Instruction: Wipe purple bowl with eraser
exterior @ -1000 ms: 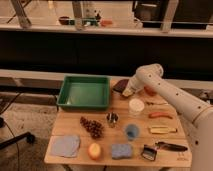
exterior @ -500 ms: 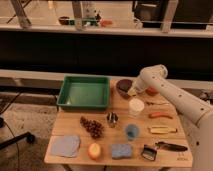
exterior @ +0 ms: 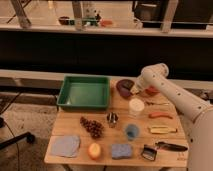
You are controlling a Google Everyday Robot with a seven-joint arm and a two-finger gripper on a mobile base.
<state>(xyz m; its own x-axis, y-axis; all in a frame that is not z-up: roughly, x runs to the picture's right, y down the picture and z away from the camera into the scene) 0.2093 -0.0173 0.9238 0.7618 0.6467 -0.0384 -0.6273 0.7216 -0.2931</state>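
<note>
**Operator:** Report task status.

**Technician:** The gripper (exterior: 134, 89) is positioned at the far side of the table (exterior: 165, 150), directly over the right rim of the purple bowl (exterior: 123, 87). The arm reaches in from the right, its wrist above the orange-red bowl (exterior: 151, 91). The gripper appears to be at the bowl already, so the approach stage looks complete. Whether wiping strokes are under way is a judgement only; contact inside the bowl is not visible.

**Operator:** State of the end effector?

**Technician:** Cannot tell. The eraser cannot be picked out either, so it is not confirmed in the grip.

**Operator:** Describe the bowl.

**Technician:** Small, round, dull dark purple inside and out. It stands upright just right of the green tray (exterior: 84, 92) and behind the white cup (exterior: 136, 106). Its right edge is hidden by the gripper.

**Operator:** Remaining work?

**Technician:** Probably the wiping motion across the bowl's inside, then withdrawal.
</note>
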